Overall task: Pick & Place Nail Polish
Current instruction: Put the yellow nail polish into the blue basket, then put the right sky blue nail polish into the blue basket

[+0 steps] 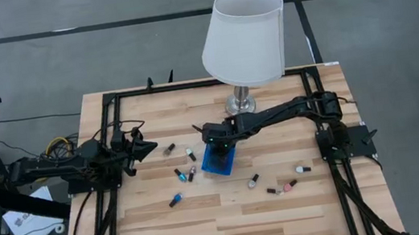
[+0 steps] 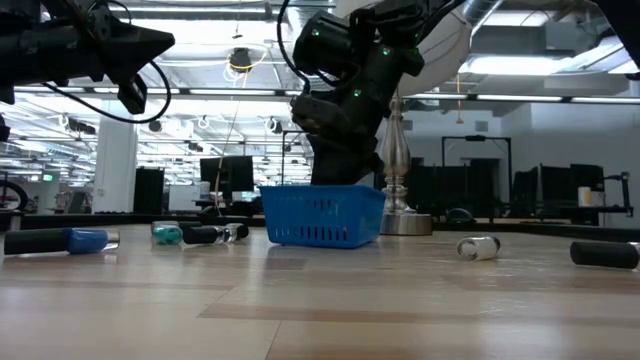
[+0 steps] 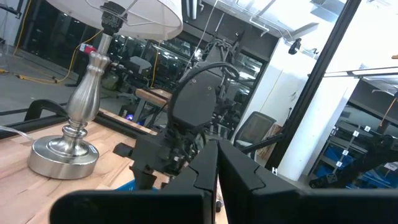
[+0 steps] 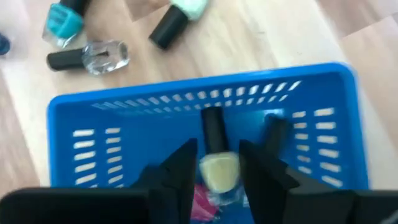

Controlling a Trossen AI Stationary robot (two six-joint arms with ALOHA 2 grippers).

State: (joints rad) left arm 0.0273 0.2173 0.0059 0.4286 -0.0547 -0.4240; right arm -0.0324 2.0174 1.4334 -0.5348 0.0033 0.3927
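**Spotter:** Right wrist view puts your right gripper (image 4: 214, 163) directly over the blue basket (image 4: 93, 112), fingers apart, with a pale yellow, dark-capped nail polish bottle (image 4: 217, 168) between them. You can't tell from it whether the pads touch the glass. A pink one (image 4: 202, 202) lies in the basket beside it, and a dark cap (image 4: 277, 127) shows farther along inside.

**Operator:** And outside the basket?

**Spotter:** In that same view you have three just beyond the far wall: a teal bottle (image 4: 62, 22), a clear one (image 4: 93, 56) and a mint one (image 4: 177, 15). High view gives you about nine loose on the table (image 1: 287, 213), five left of the basket, four to its right. Your left gripper (image 1: 145, 149) waits at the left edge, fingers together.
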